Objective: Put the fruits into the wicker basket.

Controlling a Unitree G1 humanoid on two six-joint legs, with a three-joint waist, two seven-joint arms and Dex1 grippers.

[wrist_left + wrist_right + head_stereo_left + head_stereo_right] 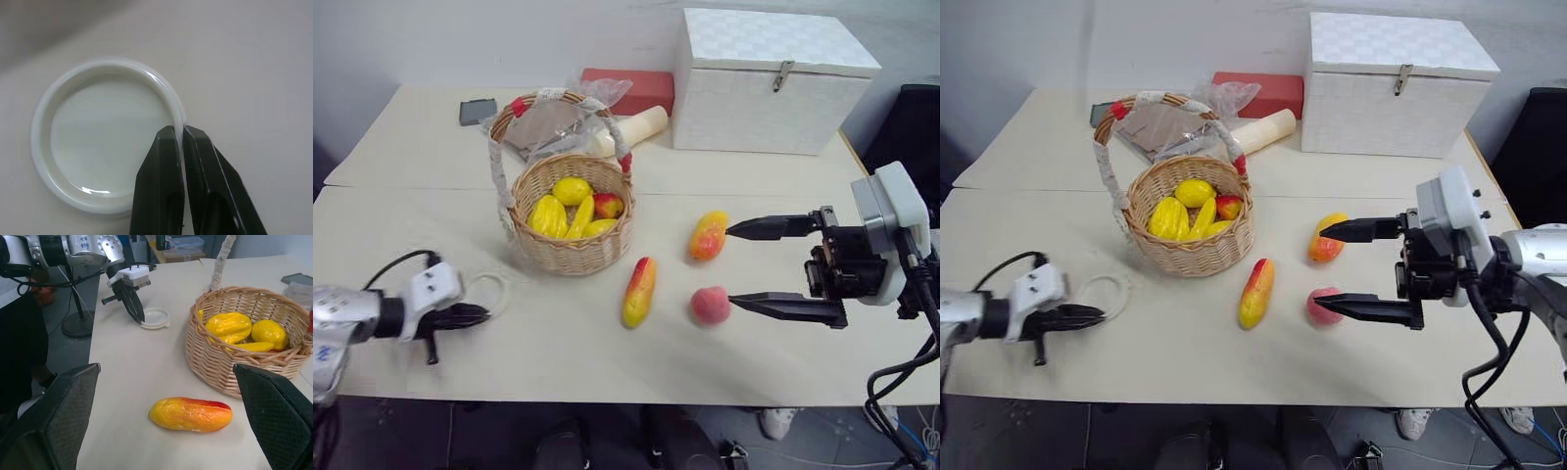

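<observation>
Now the right hand (729, 264) gapes wide beside the peach (710, 305), ready to grab; left hand (182, 142) pinches a lid (105, 134); both mangoes (639, 291) lie at the basket's (573, 250) three to five o'clock.

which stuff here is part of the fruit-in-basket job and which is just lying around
Part of the job:
- wicker basket, fruit already inside
- long mango
- plump mango
- peach
- right gripper, open by the peach

Lying about:
- white box
- red box
- cream roll
- white lid, pinched by left gripper
- dark card
</observation>
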